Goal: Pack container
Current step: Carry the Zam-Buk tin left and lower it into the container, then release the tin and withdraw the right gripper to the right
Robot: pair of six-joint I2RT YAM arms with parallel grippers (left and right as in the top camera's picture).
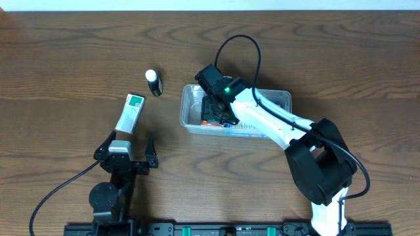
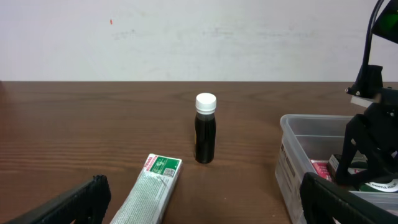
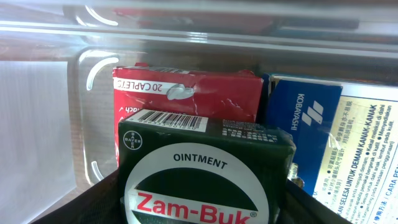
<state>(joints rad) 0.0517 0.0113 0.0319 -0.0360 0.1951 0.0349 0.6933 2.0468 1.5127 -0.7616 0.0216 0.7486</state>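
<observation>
The clear plastic container (image 1: 283,98) stands right of the table's middle; it also shows in the left wrist view (image 2: 291,134) and the right wrist view (image 3: 93,81). My right gripper (image 1: 220,111) reaches down into its left end. In the right wrist view the right gripper (image 3: 199,208) is part open around a dark green Zam-Buk ointment box (image 3: 205,168). Behind that box lie a red caplet box (image 3: 186,93) and a blue and white box (image 3: 305,118). My left gripper (image 1: 129,141) is open and empty near the front left; it also shows in its own view (image 2: 202,208).
A green and white carton (image 1: 130,113) lies just ahead of the left gripper, also in the left wrist view (image 2: 155,190). A black bottle with a white cap (image 1: 154,83) stands upright beyond it, also in the left wrist view (image 2: 205,130).
</observation>
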